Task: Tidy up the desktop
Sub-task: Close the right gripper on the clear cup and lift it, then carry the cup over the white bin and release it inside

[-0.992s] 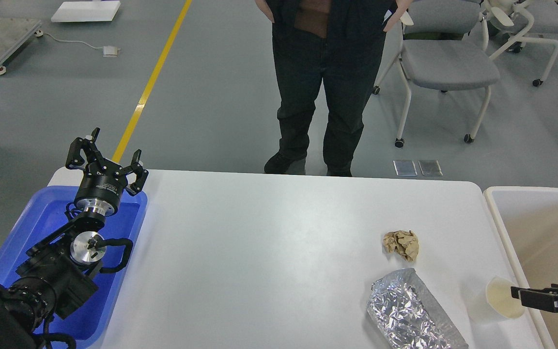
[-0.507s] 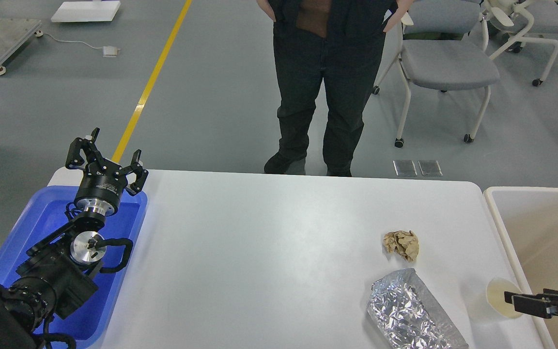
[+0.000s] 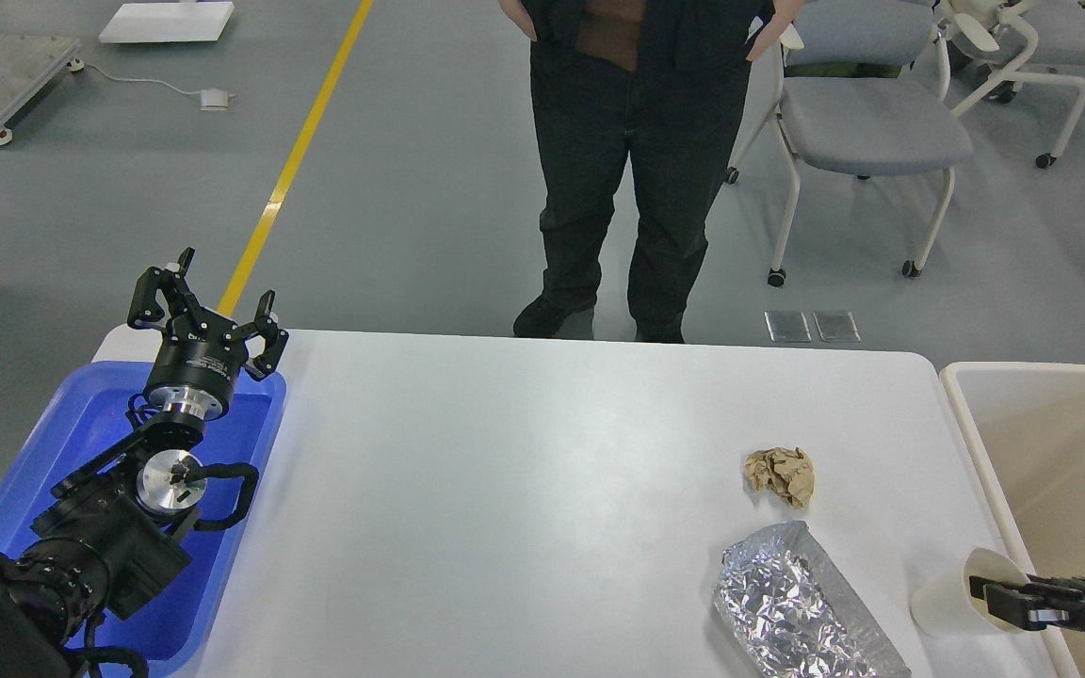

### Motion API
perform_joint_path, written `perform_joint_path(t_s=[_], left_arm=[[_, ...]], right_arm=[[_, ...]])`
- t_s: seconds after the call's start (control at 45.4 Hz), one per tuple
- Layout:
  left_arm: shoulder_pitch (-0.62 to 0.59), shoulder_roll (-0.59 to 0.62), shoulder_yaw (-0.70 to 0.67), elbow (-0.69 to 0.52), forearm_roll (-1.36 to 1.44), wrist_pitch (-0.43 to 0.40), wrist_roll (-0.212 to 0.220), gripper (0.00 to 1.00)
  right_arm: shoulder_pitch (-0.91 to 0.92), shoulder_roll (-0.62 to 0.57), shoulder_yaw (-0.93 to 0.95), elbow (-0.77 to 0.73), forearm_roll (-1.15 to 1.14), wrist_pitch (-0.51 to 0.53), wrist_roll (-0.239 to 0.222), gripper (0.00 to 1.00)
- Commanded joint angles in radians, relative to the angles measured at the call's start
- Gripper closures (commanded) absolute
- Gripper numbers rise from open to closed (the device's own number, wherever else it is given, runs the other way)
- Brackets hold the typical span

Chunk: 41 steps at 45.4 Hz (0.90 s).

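Observation:
The white desktop (image 3: 524,471) holds a crumpled brown paper ball (image 3: 781,476), a crinkled silver foil bag (image 3: 801,607) and a white paper cup (image 3: 940,605), all at the right front. My right gripper (image 3: 987,599) comes in from the right edge, and its fingers are closed on the cup's rim. The cup is tilted at the table's right edge. My left gripper (image 3: 203,306) is open and empty, raised over the far end of the blue tray (image 3: 72,433).
A beige open bin (image 3: 1051,443) stands just right of the table. A person (image 3: 637,169) stands at the far edge. A grey chair (image 3: 867,132) is behind on the right.
My right gripper has moved down and to the left, and the paper cup has shifted and tipped with it. The left arm has not moved.

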Motion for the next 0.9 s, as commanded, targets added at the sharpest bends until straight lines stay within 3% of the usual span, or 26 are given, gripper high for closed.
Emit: perform_joint_path(t_s=[0.0, 0.176, 0.331, 0.441, 0.816, 0.882], left_arm=[[0.000, 0.000, 0.000, 0.000, 0.000, 0.000, 0.000, 0.00], [0.000, 0.000, 0.000, 0.000, 0.000, 0.000, 0.000, 0.00], [0.000, 0.000, 0.000, 0.000, 0.000, 0.000, 0.000, 0.00], [0.000, 0.000, 0.000, 0.000, 0.000, 0.000, 0.000, 0.00], [0.000, 0.000, 0.000, 0.000, 0.000, 0.000, 0.000, 0.00], [0.000, 0.000, 0.000, 0.000, 0.000, 0.000, 0.000, 0.00]], right_arm=[[-0.009, 0.012, 0.002, -0.017, 0.003, -0.006, 0.007, 1.00], [-0.006, 0.002, 0.003, -0.014, 0.004, -0.006, 0.018, 1.00], [-0.003, -0.005, 0.031, -0.011, 0.026, 0.004, 0.084, 1.00], [0.006, -0.034, 0.042, -0.003, 0.092, 0.026, 0.156, 1.00], [0.169, -0.205, 0.071, 0.007, 0.221, 0.314, 0.331, 1.00], [0.213, -0.235, 0.071, 0.007, 0.221, 0.375, 0.339, 1.00]])
